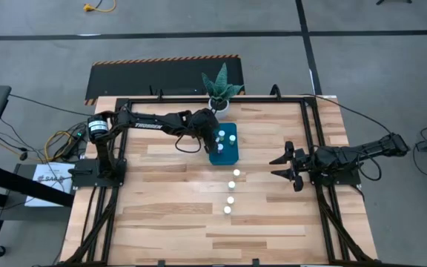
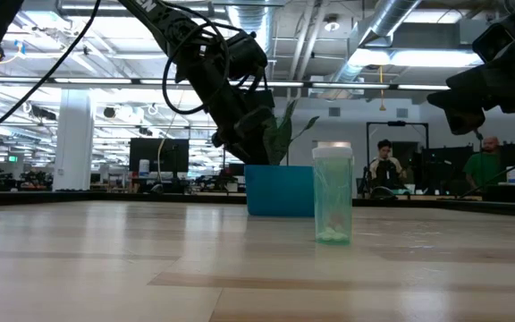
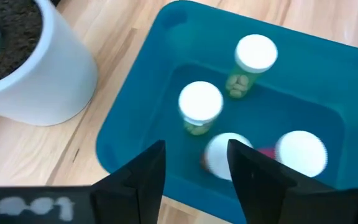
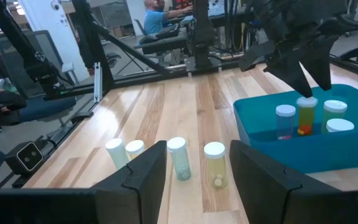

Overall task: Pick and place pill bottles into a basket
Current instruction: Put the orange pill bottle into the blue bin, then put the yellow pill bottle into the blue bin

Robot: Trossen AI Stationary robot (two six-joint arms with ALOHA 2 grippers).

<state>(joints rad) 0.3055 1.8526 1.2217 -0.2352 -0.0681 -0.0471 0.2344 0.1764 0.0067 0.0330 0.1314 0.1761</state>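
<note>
**Trainee:** What am I looking at right now?

**Me:** I'm hovering the left gripper [image 3: 194, 180] over the basket [image 1: 224, 156], the teal tray just beside the plant pot [image 3: 39, 68]. Its fingers are standing apart with nothing between them, and four pill bottles [image 3: 201, 107] are sitting upright inside the tray below it. The right gripper [image 1: 288, 167] is waiting near the right edge of the table, jaws parted and empty, facing the bottles left on the wood.

**Trainee:** How many are left out there?

**Me:** Four, in a loose line on the table [image 1: 161, 222] in front of the basket, the first bottle [image 1: 236, 173] close to it and the rest trailing away. The right wrist view shows them standing apart from each other.

**Trainee:** How am I expecting them to handle?

**Me:** I'm judging them light and rigid: thin clear plastic with a few pills at the bottom and a wide white cap. Smooth walls, so likely slippery, and tall enough to tip if nudged. I'm thinking of closing across the body just under the cap, coming straight down so a finger isn't knocking a neighbour over.
</note>
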